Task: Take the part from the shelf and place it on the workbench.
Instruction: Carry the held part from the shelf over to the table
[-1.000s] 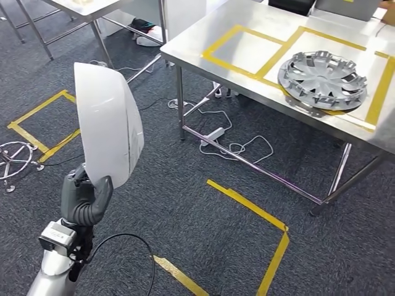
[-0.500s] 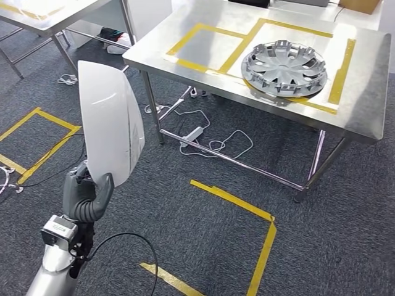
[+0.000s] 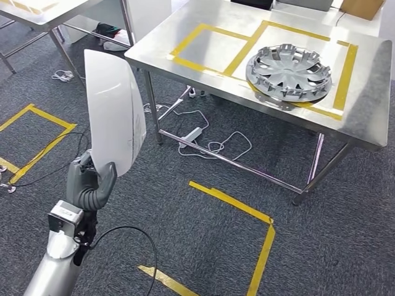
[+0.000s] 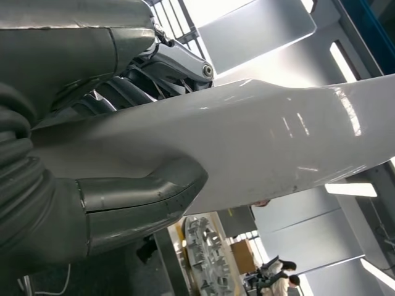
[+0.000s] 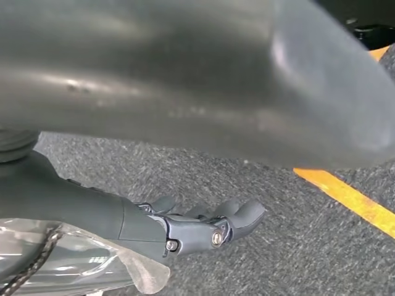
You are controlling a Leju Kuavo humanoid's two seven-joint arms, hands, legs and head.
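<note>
I have the white part upright in my left hand, thumb pressed on its lower edge, fingers closed behind it, above the carpet and well short of the table. Since a second ago the whole view has swung: the table now sits more centred with its right end showing, so that is my camera turning; the part sits slightly higher and further right in frame. My right hand hangs over the carpet, fingers loosely extended, holding nothing. A hubcap lies on the table inside yellow tape.
</note>
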